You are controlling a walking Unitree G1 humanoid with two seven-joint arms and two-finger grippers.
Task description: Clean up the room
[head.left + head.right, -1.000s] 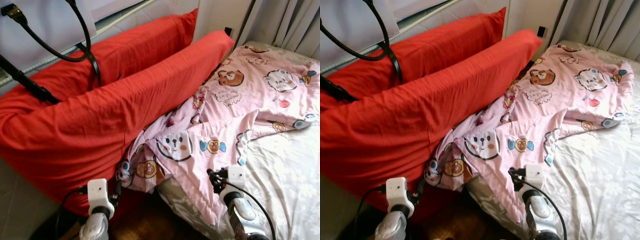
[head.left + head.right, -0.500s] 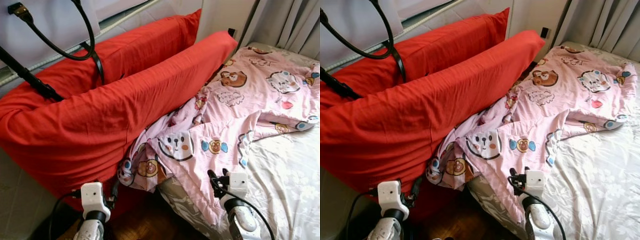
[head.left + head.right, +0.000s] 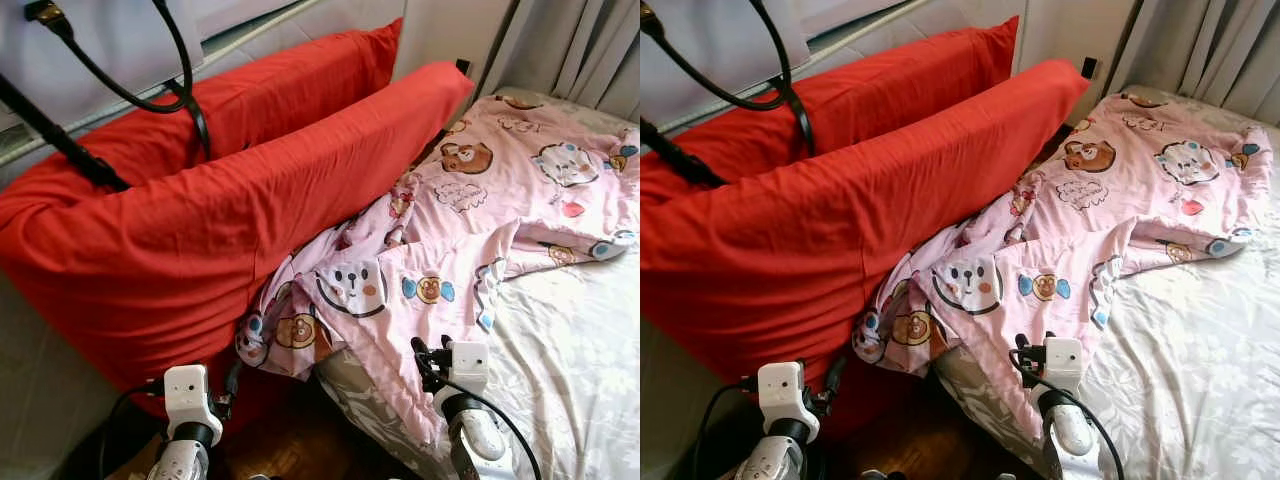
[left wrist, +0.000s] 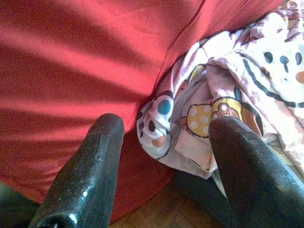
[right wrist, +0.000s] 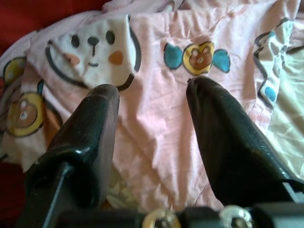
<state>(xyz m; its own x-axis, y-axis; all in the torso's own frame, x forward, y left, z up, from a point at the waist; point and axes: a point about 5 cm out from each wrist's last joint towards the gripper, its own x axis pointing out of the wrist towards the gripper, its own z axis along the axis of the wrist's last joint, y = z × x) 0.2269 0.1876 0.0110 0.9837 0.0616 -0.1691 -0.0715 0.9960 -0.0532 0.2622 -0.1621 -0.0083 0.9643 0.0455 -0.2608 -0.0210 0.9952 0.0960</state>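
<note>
Since the pink cartoon-print blanket (image 3: pixel 470 230) is soft and light, both spread grippers, left gripper (image 4: pixel 164 142) and right gripper (image 5: pixel 152 95), should pinch its crumpled near edge.

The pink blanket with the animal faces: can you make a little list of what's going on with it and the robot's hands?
blanket: pink blanket lies crumpled on the bed, one corner hanging off the edge beside the red pillows
left tool: left tool open, pointing at the hanging corner, not touching it
right tool: right tool open, above the blanket near the edge of the bed
floor: wooden floor under the hanging corner
behind: grey curtain
</note>
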